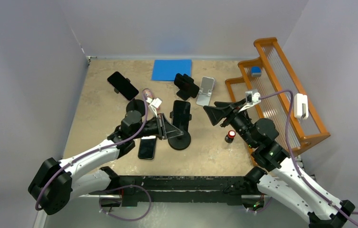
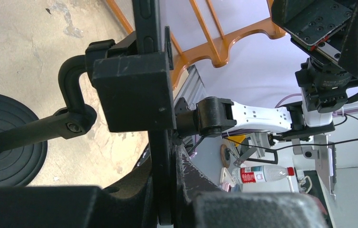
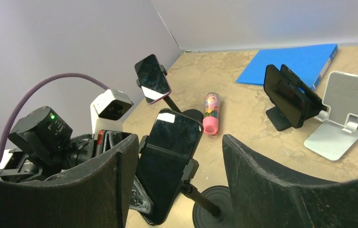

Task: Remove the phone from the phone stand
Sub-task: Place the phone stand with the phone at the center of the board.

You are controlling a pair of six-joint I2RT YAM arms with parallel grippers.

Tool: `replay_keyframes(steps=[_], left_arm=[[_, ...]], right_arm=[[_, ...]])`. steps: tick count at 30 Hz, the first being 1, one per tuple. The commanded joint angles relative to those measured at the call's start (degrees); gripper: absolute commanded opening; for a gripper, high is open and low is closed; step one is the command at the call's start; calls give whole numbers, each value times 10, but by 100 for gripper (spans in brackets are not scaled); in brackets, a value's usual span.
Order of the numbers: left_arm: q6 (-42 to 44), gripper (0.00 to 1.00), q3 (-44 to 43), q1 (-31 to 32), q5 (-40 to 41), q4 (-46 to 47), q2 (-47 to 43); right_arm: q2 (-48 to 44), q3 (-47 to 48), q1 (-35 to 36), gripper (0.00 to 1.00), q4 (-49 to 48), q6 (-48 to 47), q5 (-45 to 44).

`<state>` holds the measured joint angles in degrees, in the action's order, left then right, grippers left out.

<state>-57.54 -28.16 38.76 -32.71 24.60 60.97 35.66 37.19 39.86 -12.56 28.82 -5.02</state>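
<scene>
A black phone [image 1: 181, 115] sits clamped in a black stand with a round base [image 1: 180, 141] at the table's middle. My left gripper [image 1: 166, 127] is shut on the phone's lower end. In the left wrist view the phone [image 2: 160, 180] is edge-on between my fingers, under the stand's clamp block [image 2: 134, 92]. My right gripper [image 1: 217, 115] is open, just right of the phone and apart from it. In the right wrist view the phone [image 3: 172, 156] stands between and beyond my spread fingers [image 3: 281, 185].
Two more phones are on stands at the back left [image 1: 122, 85] and back centre [image 1: 186, 86]. A silver empty stand [image 1: 206, 91], blue folder [image 1: 171, 69], pink tube [image 1: 147, 92], flat phone [image 1: 147, 147], small red-capped bottle [image 1: 230, 136] and an orange rack [image 1: 281, 90] on the right.
</scene>
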Motion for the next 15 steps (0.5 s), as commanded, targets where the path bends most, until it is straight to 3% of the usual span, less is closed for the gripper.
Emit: replay_keyframes(steps=[1, 5, 15], left_arm=[[9, 14, -7, 5, -2, 66, -20], [30, 28, -14, 4, 9, 17, -36], [69, 39, -32, 4, 40, -82, -71]], right_arm=[[7, 5, 3, 68, -24, -10, 2], [13, 12, 3, 68, -13, -13, 4], [19, 23, 3, 70, -7, -26, 10]])
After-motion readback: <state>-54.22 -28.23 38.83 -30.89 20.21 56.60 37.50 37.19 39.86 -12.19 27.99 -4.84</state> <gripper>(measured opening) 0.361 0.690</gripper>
